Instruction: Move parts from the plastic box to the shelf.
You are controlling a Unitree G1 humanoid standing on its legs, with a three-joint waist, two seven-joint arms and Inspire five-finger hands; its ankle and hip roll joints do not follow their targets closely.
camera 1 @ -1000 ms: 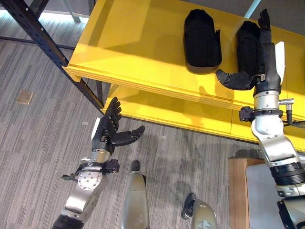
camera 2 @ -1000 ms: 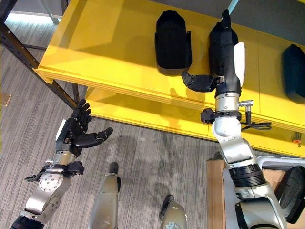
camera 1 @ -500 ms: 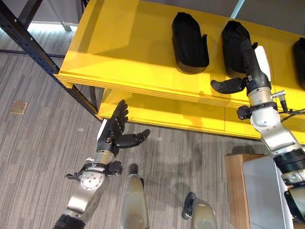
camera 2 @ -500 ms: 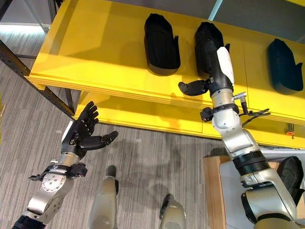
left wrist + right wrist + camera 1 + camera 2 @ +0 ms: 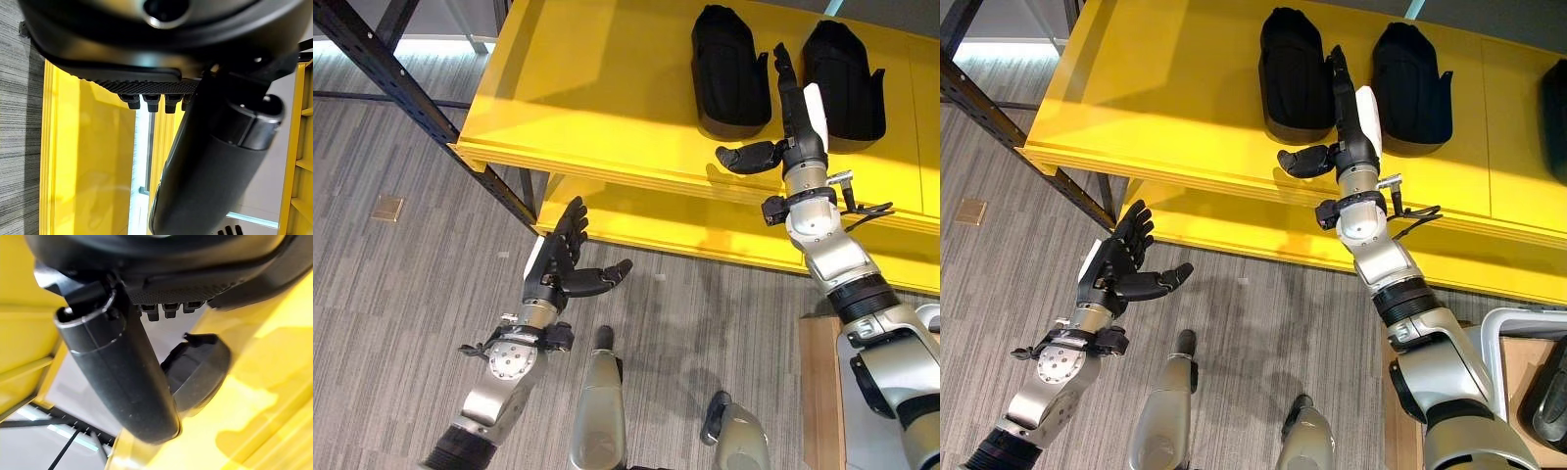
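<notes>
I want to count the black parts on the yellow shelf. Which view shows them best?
The right eye view: two whole black parts on the yellow shelf, plus a third's edge. The left eye view shows the same two. The right wrist view shows two, one partly hidden by the open right hand, the other cut off.

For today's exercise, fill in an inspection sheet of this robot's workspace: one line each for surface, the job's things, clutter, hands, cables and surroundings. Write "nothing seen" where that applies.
Surface: yellow shelf, top level, with a lower yellow level beneath it.
Job's things: two black parts lie side by side on the shelf, the left part and the right part; the edge of a third part shows further right.
Clutter: nothing seen.
Hands: right hand open, fingers straight, over the shelf between the two parts, holding nothing; left hand open and empty, in front of the shelf above the floor.
Cables: a short black cable at the right wrist.
Surroundings: grey striped carpet, a dark metal rack post, a small brass floor plate.
</notes>
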